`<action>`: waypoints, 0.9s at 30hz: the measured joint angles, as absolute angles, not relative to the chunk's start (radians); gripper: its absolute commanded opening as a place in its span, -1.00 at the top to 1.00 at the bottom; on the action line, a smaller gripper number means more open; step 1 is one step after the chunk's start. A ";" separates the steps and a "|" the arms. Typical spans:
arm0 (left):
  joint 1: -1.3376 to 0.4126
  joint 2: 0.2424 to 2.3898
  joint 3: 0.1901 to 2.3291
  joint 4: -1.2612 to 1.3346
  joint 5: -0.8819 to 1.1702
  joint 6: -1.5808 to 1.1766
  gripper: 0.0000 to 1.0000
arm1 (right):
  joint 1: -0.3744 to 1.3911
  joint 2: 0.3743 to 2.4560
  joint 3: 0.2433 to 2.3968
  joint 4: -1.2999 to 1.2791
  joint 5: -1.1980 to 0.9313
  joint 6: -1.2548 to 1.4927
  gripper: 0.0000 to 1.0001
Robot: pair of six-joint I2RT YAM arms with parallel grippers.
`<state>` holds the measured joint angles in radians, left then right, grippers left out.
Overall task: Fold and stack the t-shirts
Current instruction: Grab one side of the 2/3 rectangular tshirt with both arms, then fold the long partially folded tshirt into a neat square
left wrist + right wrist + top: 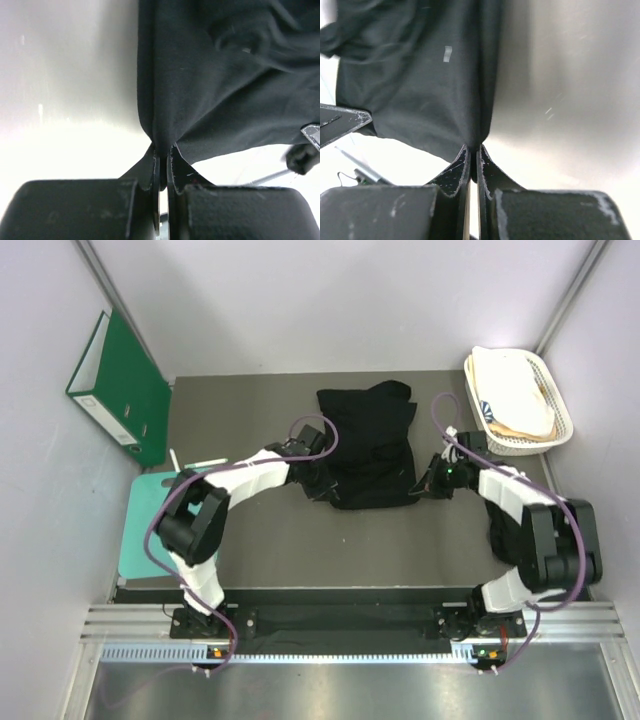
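- The black t-shirt (368,445) lay bunched and partly folded at mid-table (260,550), between the two arms.
- The left gripper (161,156) was pinched tight on the cloth at its near left corner.
- The right gripper (474,152) was likewise clamped on the near right corner.
- A white basket (520,445) holding cream cloth (515,390) stood at the far right, apart from the garment.

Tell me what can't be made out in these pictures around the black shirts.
Top view: how many t-shirts the heap holds; black folds merge.
Wrist views: how much cloth the left gripper and right gripper pinch; their fingertips hide it.
Top view: the basket's contents under the cream cloth.
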<state>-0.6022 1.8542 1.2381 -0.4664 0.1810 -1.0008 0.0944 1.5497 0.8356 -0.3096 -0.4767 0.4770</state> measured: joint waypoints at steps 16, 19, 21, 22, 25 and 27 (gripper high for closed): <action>-0.755 1.430 1.188 -0.651 0.072 -1.038 1.00 | 0.098 1.096 0.838 -0.625 -0.566 0.411 0.99; -0.754 1.409 1.201 -0.684 0.048 -1.028 1.00 | 0.103 1.067 0.839 -0.657 -0.567 0.401 0.99; -0.754 1.409 1.224 -0.694 0.027 -1.017 1.00 | 0.103 1.070 0.840 -0.656 -0.567 0.402 0.98; -0.754 1.410 1.229 -0.694 0.023 -1.015 1.00 | 0.103 1.074 0.840 -0.655 -0.567 0.403 0.97; -0.751 1.426 1.262 -0.699 0.012 -0.995 1.00 | 0.103 1.095 0.850 -0.639 -0.566 0.405 0.96; -0.741 1.449 1.280 -0.694 0.010 -0.984 1.00 | 0.103 1.125 0.872 -0.625 -0.562 0.408 0.96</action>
<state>-0.7410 1.4494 1.2804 -0.6945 0.0097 -0.9844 0.1028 1.1248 0.8722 -0.6250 -0.5617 0.4076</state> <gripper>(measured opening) 0.045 0.018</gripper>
